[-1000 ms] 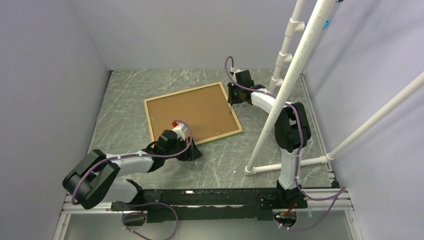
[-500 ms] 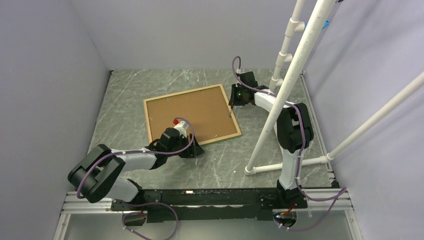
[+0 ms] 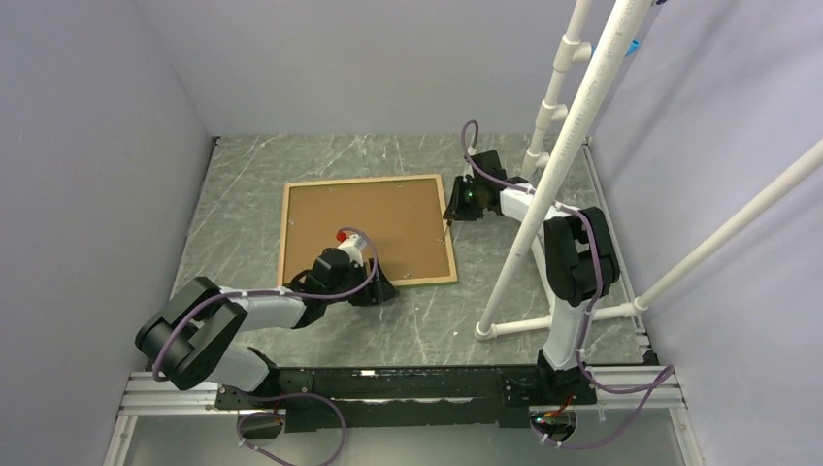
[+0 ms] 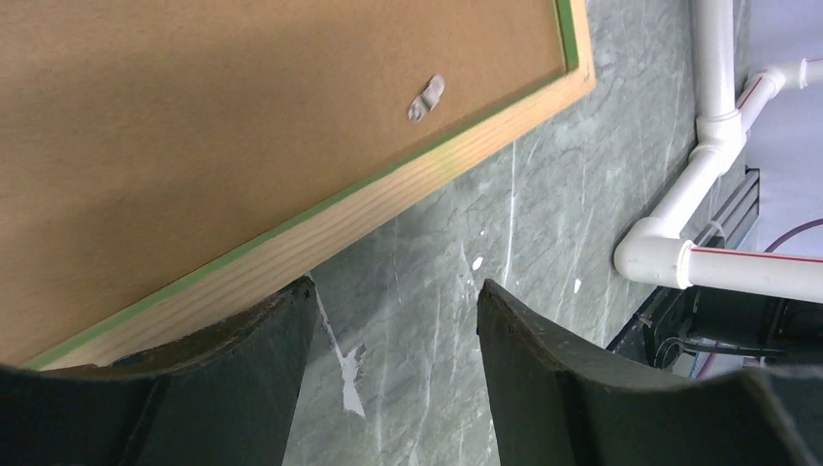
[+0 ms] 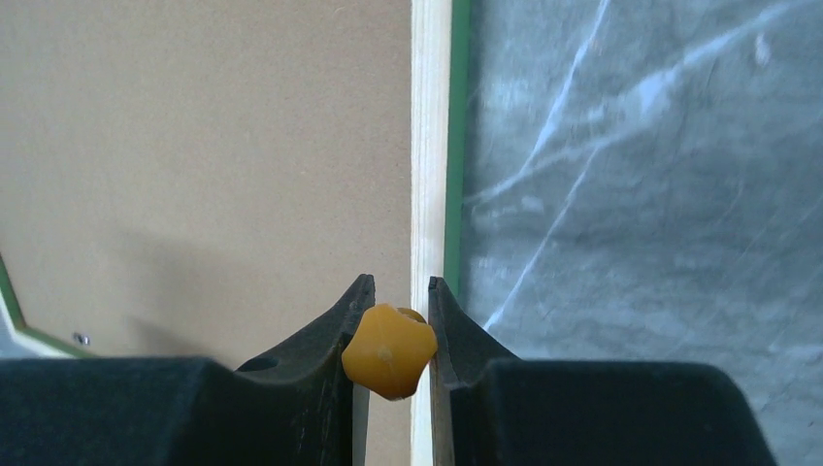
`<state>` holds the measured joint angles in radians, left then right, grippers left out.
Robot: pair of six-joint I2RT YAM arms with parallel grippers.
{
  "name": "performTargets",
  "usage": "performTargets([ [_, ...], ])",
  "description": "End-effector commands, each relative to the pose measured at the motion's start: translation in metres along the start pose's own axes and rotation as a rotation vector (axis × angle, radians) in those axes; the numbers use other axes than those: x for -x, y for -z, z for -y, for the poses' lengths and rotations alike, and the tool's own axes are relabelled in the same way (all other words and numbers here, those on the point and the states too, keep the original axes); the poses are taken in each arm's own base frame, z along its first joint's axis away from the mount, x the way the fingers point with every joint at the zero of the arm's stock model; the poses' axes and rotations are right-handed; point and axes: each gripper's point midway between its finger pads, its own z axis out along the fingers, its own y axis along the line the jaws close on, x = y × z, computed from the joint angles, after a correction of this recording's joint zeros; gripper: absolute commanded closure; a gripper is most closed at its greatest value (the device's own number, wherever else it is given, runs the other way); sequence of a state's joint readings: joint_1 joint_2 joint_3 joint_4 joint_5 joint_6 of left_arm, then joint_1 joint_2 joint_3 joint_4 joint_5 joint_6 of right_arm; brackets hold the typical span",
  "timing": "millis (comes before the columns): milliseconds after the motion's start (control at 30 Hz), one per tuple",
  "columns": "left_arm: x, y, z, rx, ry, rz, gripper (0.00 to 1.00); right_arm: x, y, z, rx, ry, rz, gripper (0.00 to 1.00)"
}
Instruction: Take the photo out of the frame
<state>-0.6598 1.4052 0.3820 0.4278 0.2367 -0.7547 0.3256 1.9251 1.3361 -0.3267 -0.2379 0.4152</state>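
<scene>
The frame (image 3: 283,233) lies face down on the table, its light wood rim (image 4: 388,199) and thin green edge (image 5: 458,146) showing around the brown backing board (image 3: 378,218). The photo is hidden under that board. My left gripper (image 3: 374,289) is at the frame's near edge. In the left wrist view it (image 4: 396,291) stands open over bare table, its left finger against the rim. My right gripper (image 3: 451,216) is at the frame's right edge. In the right wrist view it (image 5: 400,283) is shut on a small orange knob (image 5: 390,349) over the rim (image 5: 430,146).
A white PVC pipe stand (image 3: 558,165) rises just right of the frame, its base bar (image 3: 553,320) lying on the grey marble table (image 3: 243,175). Pipe joints (image 4: 713,78) lie beyond the frame's corner. A small metal clip (image 4: 425,99) sits on the backing board. Walls close in on three sides.
The frame has turned clockwise from tilted to square with the table. My right gripper swung with its right edge. The left gripper shifted slightly along the near edge.
</scene>
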Motion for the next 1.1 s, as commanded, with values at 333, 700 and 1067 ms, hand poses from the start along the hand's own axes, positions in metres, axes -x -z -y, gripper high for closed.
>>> performTargets([
  [333,-0.014,-0.026,-0.01,0.0,0.167,-0.043,0.34,-0.077,0.026,-0.019,0.016,-0.123,-0.074,1.0],
  [700,-0.027,-0.02,0.012,-0.176,0.298,-0.052,0.39,-0.066,0.045,-0.063,0.294,-0.035,0.003,1.0],
  [1067,-0.036,0.036,-0.061,0.404,0.29,-0.075,0.22,-0.031,0.057,-0.067,0.314,0.002,0.004,1.0],
])
